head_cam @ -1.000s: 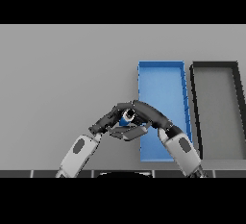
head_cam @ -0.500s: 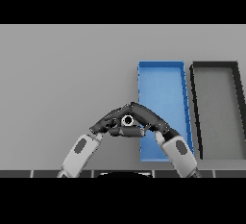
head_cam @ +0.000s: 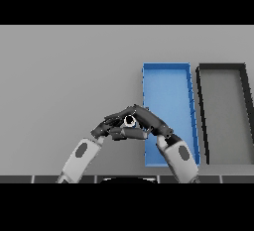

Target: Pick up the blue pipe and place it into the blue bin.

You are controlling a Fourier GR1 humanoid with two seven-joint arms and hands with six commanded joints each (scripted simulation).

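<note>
- The grey tabletop (head_cam: 64, 76) fills the head view, plain and flat from edge to edge.
- A blue bin (head_cam: 167, 67), a long open tray, lies on the tabletop at about 3 o'clock from the middle, its long sides running from near to far.
- A dark bin (head_cam: 221, 67) of like shape lies just beside the blue one, farther toward 3 o'clock, a narrow strip of tabletop between them.
</note>
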